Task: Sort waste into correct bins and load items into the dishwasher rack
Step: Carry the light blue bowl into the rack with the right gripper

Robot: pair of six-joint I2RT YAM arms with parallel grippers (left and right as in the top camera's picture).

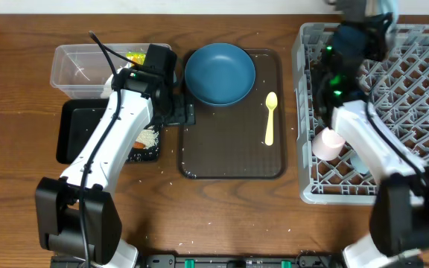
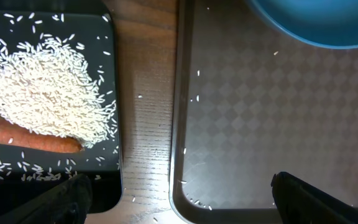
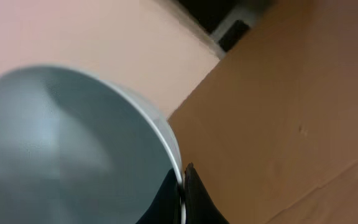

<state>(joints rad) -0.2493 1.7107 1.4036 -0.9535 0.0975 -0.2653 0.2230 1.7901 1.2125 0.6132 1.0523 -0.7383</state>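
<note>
Light blue bowl (image 3: 55,143) rim pinched by right pincer (image 3: 182,182); left pincer (image 2: 179,190) gapes between black tray (image 2: 109,74) and serving tray (image 2: 260,137).

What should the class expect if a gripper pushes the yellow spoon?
The spoon looks thin and plastic, so probably light and stiff. Lying flat on the tray, it would likely slide, not roll; its low profile may hinder gripping.

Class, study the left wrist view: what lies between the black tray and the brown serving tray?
A strip of wooden table carrying a few stray rice grains, seen in the left wrist view.
</note>
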